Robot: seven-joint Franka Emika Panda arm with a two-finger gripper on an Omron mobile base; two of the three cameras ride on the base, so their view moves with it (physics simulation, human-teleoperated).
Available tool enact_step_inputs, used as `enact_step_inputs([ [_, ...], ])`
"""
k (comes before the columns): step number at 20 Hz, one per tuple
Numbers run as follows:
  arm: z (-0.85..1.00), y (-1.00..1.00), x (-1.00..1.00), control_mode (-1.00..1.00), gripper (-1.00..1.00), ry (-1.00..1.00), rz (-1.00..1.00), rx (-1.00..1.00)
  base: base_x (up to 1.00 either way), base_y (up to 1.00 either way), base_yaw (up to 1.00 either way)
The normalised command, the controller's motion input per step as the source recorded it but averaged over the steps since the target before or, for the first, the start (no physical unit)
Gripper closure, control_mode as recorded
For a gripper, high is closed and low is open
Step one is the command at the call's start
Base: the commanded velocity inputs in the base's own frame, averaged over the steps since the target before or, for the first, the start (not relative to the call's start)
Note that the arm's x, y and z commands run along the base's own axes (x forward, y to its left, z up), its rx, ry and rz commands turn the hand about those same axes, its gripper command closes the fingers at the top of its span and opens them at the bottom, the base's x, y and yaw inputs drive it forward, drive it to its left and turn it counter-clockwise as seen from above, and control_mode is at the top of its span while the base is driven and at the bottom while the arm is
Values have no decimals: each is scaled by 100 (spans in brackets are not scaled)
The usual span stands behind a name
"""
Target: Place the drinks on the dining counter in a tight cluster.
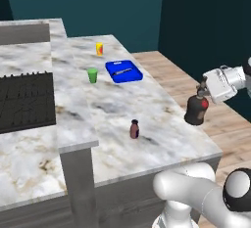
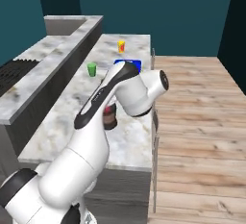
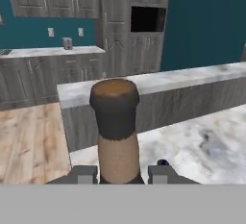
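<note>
The robot's end effector (image 1: 202, 93) was clamped on the thin neck of the squat dark brown bottle (image 1: 196, 109), which hung upright from it in the air above the dining counter (image 1: 162, 139), its red label facing the left base camera. In the hand view the two finger tips (image 3: 82, 173) stood on either side of the tan neck just below the dark cap (image 3: 114, 106), a hold that seemingly kept the round body hanging straight and left its base free to be set down flat. Inward from the end effector and lower, the tiny maroon bottle (image 1: 134, 129) stood upright on the marble, well apart from the held bottle; it looked the likely anchor for the cluster, so the brown bottle would probably have to be carried further in over the slab and lowered just beside it. Farther off across the counter from the end effector stood a green cup (image 1: 92, 75) and a yellow-orange cup (image 1: 99, 49), with a blue tray (image 1: 123, 71) lying flat near them; none of these appeared to belong to the group being gathered. The slim water bottle could not be made out in these pictures. Judged from the layout, the task was still at an early stage, with no two drinks yet standing together. The chief risk seemed to be knocking over the small maroon bottle while bringing the wider brown one close.
</note>
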Motion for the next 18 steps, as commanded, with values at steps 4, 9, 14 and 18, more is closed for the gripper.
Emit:
enact_step_inputs([
  [4, 15, 59, 70, -100, 100, 39, 0, -16, 0, 0, 0],
  [9, 3, 20, 70, -100, 100, 27, 2, -8, 0, 0, 0],
  [14, -46, 16, 46, -100, 100, 0, 1, 0, 0, 0, 0],
  [18, -72, 29, 34, -100, 100, 0, 0, 0, 0, 0, 0],
])
